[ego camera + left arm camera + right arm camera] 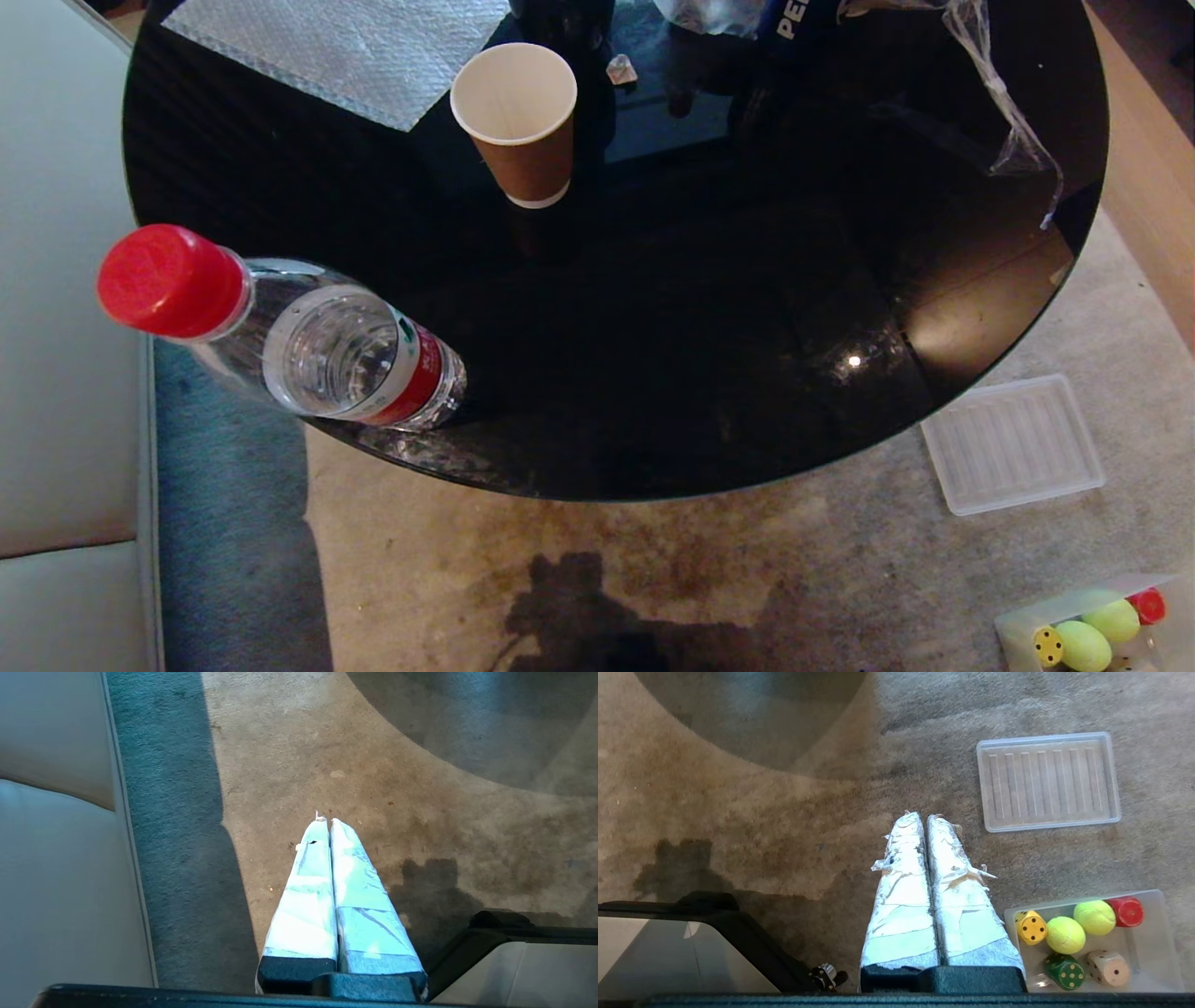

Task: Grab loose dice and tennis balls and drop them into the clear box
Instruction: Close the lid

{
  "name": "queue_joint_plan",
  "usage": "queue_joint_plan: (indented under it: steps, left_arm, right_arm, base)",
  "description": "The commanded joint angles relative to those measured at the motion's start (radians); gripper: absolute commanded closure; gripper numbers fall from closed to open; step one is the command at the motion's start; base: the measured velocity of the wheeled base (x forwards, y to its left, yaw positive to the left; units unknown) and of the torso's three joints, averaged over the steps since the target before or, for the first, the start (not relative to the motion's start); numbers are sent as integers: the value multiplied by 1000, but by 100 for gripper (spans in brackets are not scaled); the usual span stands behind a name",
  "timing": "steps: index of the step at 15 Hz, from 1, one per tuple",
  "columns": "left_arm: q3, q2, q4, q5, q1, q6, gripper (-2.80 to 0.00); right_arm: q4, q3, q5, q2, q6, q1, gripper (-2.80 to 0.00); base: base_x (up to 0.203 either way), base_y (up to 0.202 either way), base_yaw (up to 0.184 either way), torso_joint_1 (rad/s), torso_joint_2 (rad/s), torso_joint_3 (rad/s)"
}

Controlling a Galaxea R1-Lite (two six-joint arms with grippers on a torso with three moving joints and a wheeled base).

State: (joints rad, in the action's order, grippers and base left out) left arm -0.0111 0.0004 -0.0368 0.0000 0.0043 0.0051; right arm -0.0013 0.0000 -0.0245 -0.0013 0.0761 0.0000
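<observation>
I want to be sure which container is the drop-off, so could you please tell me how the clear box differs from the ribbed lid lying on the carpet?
The clear box has raised walls and holds four dice and two tennis balls; the ribbed lid is flat, with nothing in it. The box's floor looks smooth where it shows, while the lid carries parallel ridges. Both are translucent whitish plastic rectangles lying apart on the carpet.

Lighting: bright daylight, warm on the carpet [747, 560]. Glare: small highlight and room reflections on the glossy black round table [854, 360]; taped left gripper [325, 820] washed out. Shadows: hard-edged robot shadow on carpet; round table shadow. Focus: water bottle [308, 345] close, stretched at frame edge.
</observation>
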Motion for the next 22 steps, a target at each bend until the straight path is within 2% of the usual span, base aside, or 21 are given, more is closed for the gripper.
queue_joint_plan:
  steps: [1,16,22]
  left_arm:
    - [0,0,0,0,0,0,0]
    - [0,0,-1,0,0,-1,0]
    - [0,1,0,0,0,1,0]
  right_arm:
    - [0,2,0,1,1,0,0]
    - [0,2,0,1,1,0,0]
    - [0,2,0,1,1,-1,0]
  base:
    - [0,0,0,0,0,0]
    - [0,0,0,0,0,0]
    - [1,-149,5,4,2,3]
